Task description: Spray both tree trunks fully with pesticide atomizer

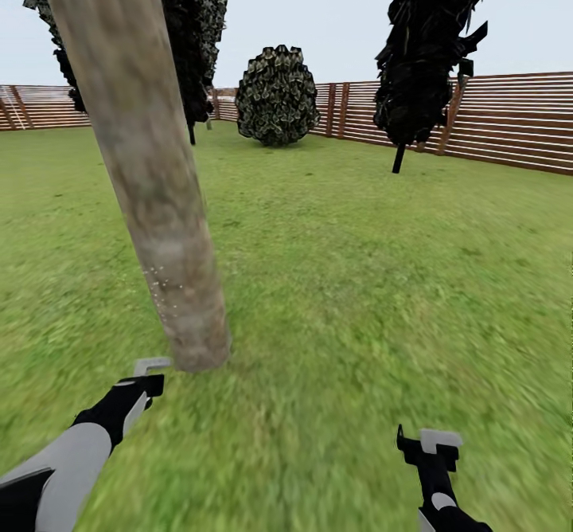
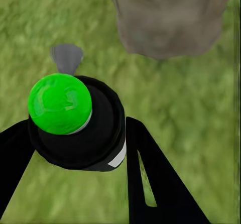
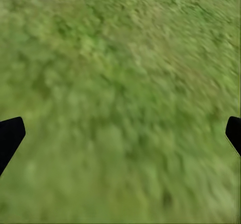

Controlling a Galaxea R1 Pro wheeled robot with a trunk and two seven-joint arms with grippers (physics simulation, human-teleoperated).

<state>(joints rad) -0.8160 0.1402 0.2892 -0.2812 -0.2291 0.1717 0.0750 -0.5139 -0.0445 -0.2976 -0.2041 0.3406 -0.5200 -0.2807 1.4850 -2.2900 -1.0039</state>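
Observation:
A thick, mottled grey-tan tree trunk (image 1: 151, 189) rises from the grass just ahead on the left, and a few tiny white specks of pesticide (image 1: 165, 285) dot its lower part. My left gripper (image 1: 147, 379) is low, close in front of the trunk's base. In the left wrist view it (image 2: 75, 133) is shut on the pesticide atomizer (image 2: 85, 128), a black body with a round green cap (image 2: 59, 103) and a grey nozzle (image 2: 67, 58) pointing toward the trunk base (image 2: 168, 23). My right gripper (image 1: 430, 446) hangs open over bare grass, its fingertips (image 3: 11, 133) far apart.
Green lawn (image 1: 358, 277) spreads all around. A round dark bush (image 1: 277, 95) stands at the back centre, with dark-leaved trees (image 1: 430, 46) beside it. A brown slat fence (image 1: 509, 118) closes off the far side.

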